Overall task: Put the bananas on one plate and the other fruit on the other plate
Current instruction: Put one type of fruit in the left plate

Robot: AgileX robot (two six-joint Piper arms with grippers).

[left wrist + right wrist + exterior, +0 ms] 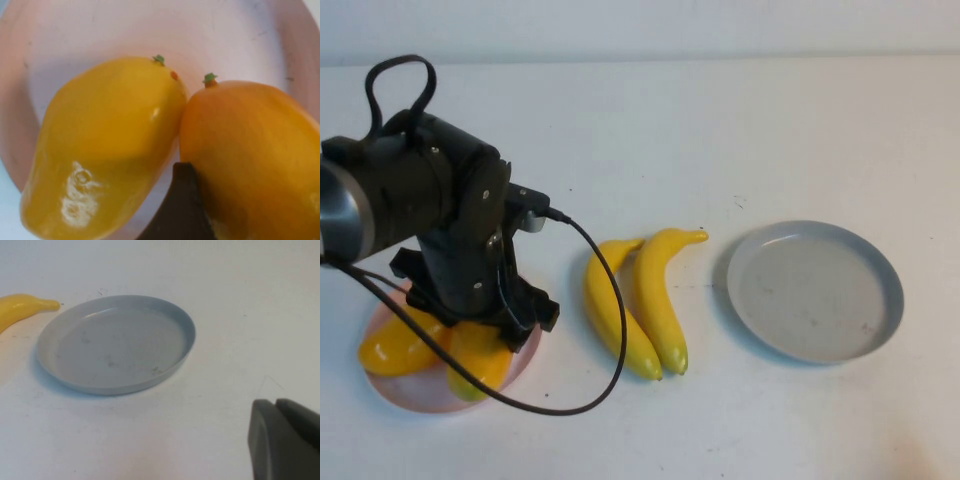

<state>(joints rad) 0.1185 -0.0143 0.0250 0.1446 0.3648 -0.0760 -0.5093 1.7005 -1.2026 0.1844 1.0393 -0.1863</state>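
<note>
high view shows both mangoes on the pink plate under the left gripper, jaws wide. bananas remain on the desk beside the empty grey plate. right gripper sits closed near it.

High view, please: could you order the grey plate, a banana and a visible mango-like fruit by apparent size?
1. Round shallow grey plate
2. Slim curved yellow banana
3. Plump orange-yellow mango-like fruit, unsure: the left end effector's arm covers part of it.
</note>
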